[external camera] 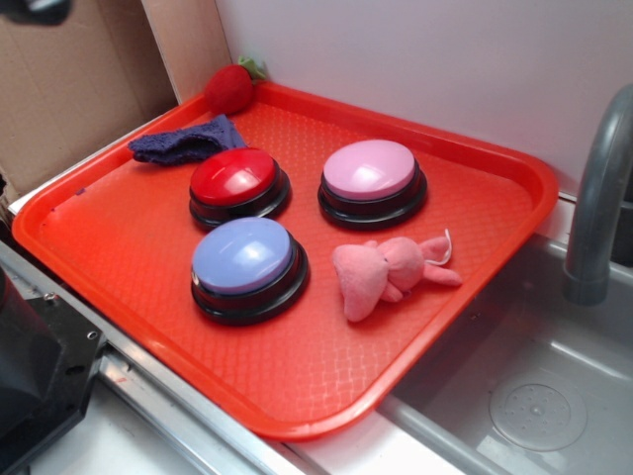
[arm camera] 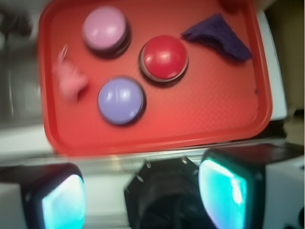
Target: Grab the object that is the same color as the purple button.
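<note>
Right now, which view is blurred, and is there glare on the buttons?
Wrist view: motion-blurred throughout, pink plush toy smeared, claw fingers soft. Exterior view: sharp; soft highlights on the red button, pink button and purple button.

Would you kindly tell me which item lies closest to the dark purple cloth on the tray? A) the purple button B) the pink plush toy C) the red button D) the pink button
C: the dark purple cloth lies just beyond the red button, near the tray's far corner, with everything else farther away.
</note>
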You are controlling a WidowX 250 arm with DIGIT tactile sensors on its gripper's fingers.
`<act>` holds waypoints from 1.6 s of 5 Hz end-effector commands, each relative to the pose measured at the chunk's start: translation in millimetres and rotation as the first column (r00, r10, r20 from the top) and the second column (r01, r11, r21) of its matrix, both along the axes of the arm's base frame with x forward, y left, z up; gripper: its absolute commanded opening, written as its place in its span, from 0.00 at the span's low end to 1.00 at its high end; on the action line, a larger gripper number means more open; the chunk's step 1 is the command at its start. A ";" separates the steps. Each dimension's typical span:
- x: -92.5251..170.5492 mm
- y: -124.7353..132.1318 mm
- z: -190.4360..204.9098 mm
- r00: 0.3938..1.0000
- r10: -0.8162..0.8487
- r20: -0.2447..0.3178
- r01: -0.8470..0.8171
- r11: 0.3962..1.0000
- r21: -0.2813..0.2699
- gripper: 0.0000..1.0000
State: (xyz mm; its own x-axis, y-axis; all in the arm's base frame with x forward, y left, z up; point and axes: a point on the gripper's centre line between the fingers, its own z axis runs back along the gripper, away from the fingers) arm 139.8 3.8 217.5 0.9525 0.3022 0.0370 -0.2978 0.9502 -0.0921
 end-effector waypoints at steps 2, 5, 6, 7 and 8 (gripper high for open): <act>65.2 57.0 -38.1 0.743 0.666 0.071 -0.663 0.746 -0.058 1.00; 117.7 101.1 -124.1 0.380 0.913 0.148 -0.919 0.391 -0.056 1.00; 121.4 115.4 -145.3 0.311 0.937 0.159 -0.948 0.317 -0.018 1.00; 130.4 125.7 -160.2 0.263 0.954 0.144 -0.962 0.272 -0.040 1.00; 134.3 130.4 -172.2 0.225 0.963 0.152 -0.971 0.235 -0.052 1.00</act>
State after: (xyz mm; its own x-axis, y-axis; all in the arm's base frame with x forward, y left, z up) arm 277.7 120.8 30.2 -0.0598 0.9873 0.1472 -0.9906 -0.0406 -0.1304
